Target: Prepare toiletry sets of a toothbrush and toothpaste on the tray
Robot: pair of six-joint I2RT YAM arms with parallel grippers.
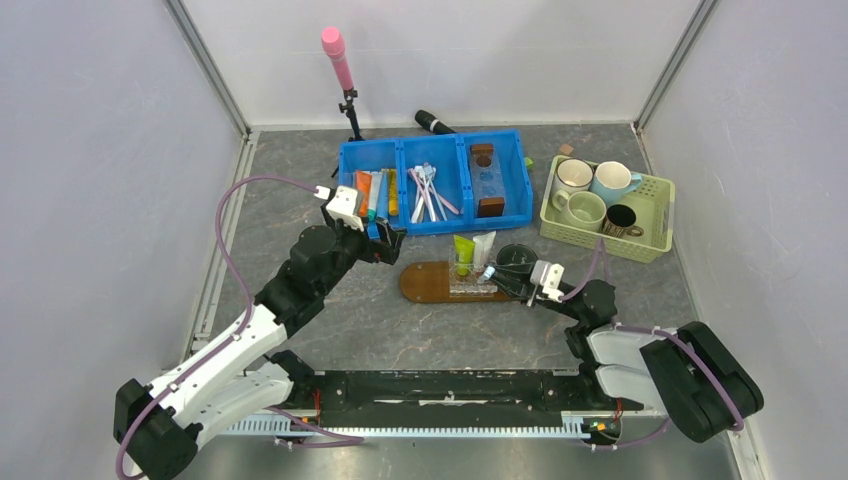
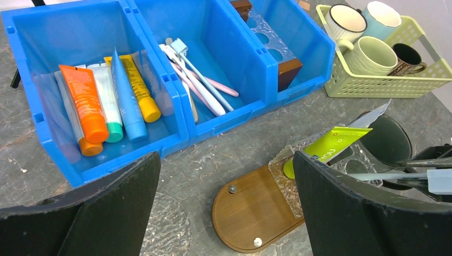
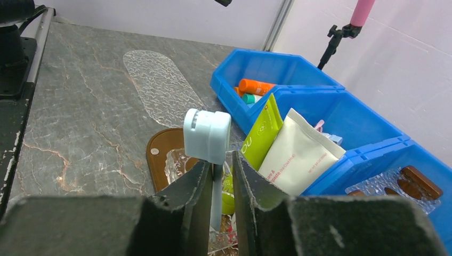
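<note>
Right end effector [image 3: 220, 176] has just let go of the toothbrush [image 3: 207, 133], its head over the tray [image 3: 160, 154], beside the toothpaste [image 3: 262, 133]. Left end effector [image 2: 226, 165] is spread wide near the blue bin [image 2: 180, 140].

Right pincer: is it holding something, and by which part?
No. The right pincer is open around the toothbrush's thin stem, just below the capped head.
</note>
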